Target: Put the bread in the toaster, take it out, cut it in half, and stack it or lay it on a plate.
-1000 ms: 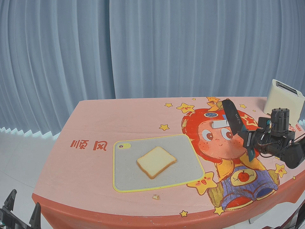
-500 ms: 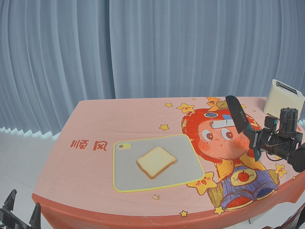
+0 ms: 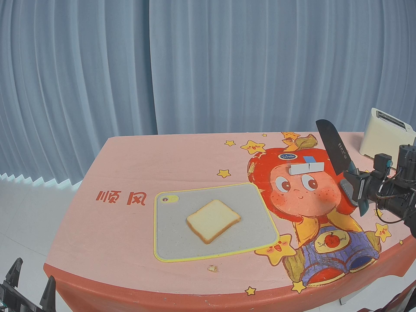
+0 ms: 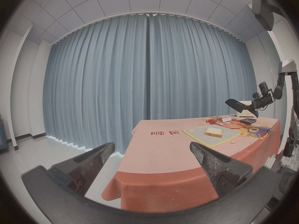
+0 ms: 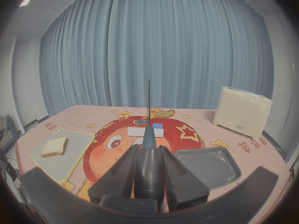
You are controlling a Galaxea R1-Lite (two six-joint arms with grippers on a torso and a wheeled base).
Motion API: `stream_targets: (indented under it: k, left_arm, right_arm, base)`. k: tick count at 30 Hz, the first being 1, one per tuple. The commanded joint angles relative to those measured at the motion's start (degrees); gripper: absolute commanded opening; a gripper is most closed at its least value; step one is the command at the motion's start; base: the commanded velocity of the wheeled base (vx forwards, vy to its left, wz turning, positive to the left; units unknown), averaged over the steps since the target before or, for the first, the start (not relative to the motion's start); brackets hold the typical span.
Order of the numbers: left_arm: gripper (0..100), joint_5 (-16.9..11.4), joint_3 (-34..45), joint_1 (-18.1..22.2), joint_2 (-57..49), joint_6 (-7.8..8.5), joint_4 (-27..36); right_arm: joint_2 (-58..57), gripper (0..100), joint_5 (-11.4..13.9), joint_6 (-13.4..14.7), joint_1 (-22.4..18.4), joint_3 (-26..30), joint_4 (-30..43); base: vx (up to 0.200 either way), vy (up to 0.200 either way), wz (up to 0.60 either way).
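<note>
A slice of bread (image 3: 213, 220) lies whole on the grey, yellow-rimmed cutting board (image 3: 173, 239) near the table's front. My right gripper (image 3: 354, 189) hovers above the table's right side, shut on the handle of a dark knife (image 3: 333, 146) whose blade points up and away. From the right wrist the knife (image 5: 149, 109) stands edge-on, the bread (image 5: 54, 147) far off to one side. The cream toaster (image 3: 388, 137) stands at the back right corner. My left gripper (image 4: 149, 159) is open and holds nothing, low beyond the table's left front corner.
A dark rectangular tray (image 5: 207, 167) lies on the table in front of the toaster (image 5: 243, 111). A small white block with a blue piece (image 3: 307, 167) sits on the cartoon print. A crumb (image 3: 212, 268) lies near the front edge.
My right gripper has carried the knife to the right and a little higher, away from the cutting board. Bread and left gripper have stayed put.
</note>
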Motion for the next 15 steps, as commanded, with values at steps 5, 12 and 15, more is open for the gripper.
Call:
stream_targets:
  k: [5, 12, 15]
  left_arm:
    - [100, 0.0, 1.0, 0.0, -0.3, -0.01, 0.0]
    - [100, 0.0, 1.0, 0.0, -0.3, -0.01, 0.0]
    - [100, 0.0, 1.0, 0.0, -0.3, -0.01, 0.0]
  right_arm:
    - [-5.1, 0, 0.2, 0.0, -0.1, 4.3, 0.2]
    - [-5.9, 0, 1.8, 1.6, 0.3, 6.2, -0.5]
    - [-6.2, 0, 2.3, 2.3, -0.1, 6.5, -0.6]
  base:
    - [0.0, 0.0, 0.0]
    - [0.0, 0.0, 0.0]
    - [0.0, 0.0, 0.0]
